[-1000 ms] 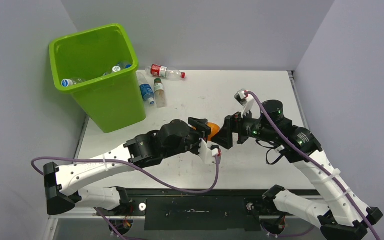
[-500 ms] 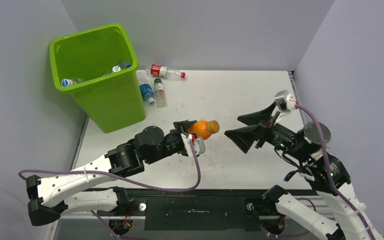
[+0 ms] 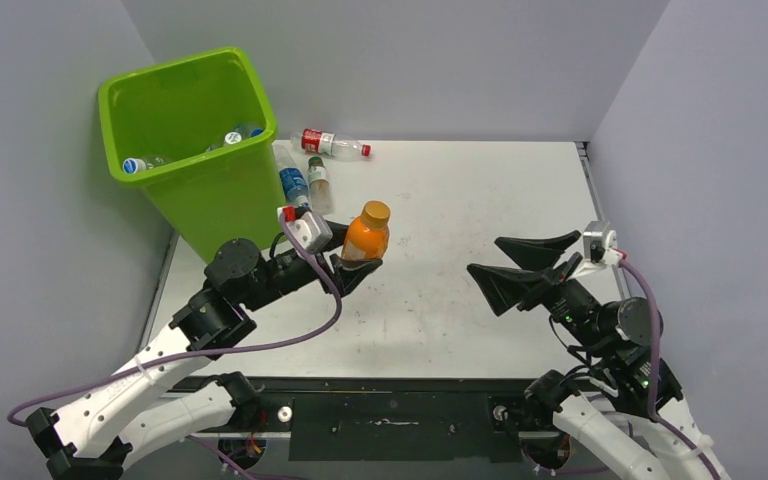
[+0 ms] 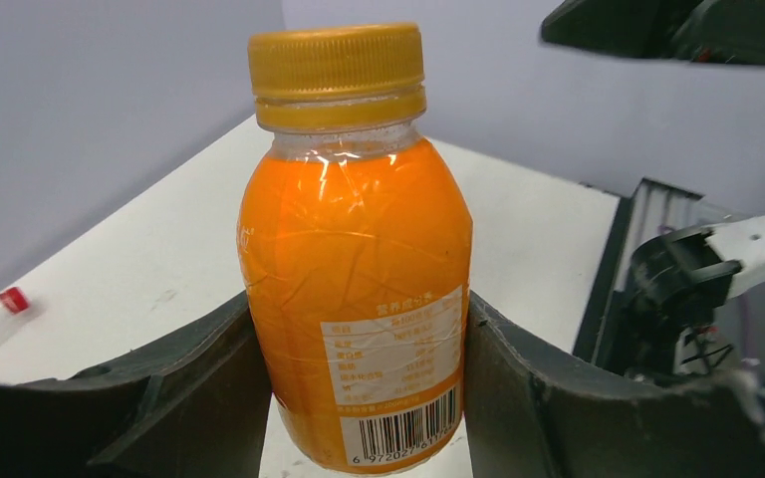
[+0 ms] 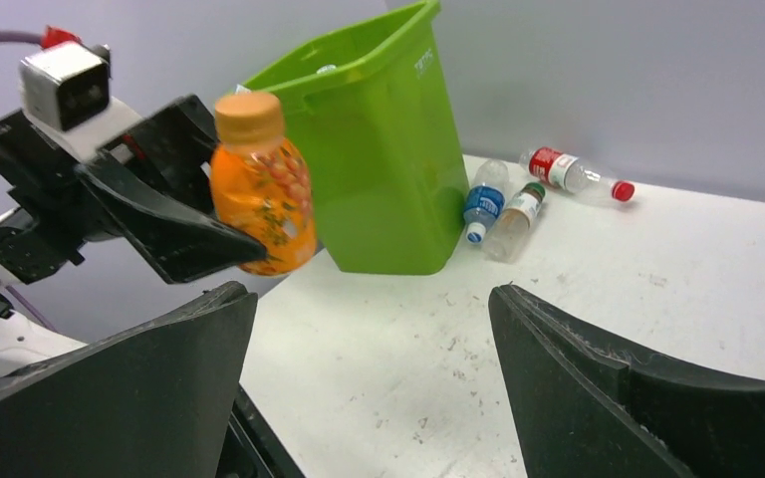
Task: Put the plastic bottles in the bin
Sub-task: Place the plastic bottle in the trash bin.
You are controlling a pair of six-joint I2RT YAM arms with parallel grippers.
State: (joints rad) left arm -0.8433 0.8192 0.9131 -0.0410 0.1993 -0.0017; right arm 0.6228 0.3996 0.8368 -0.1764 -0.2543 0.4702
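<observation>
Orange bottle (image 3: 365, 236) upright, cap up, clamped in left gripper (image 3: 359, 259), right gripper (image 3: 486, 255) agape

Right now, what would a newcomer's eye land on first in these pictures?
The orange drink bottle with its orange cap stands out first, held off the table in the left pincer, just right of the tall lime-green bin at the far left. The right pincer gapes wide and empty opposite it. Three more bottles lie on the table beside the bin.
</observation>
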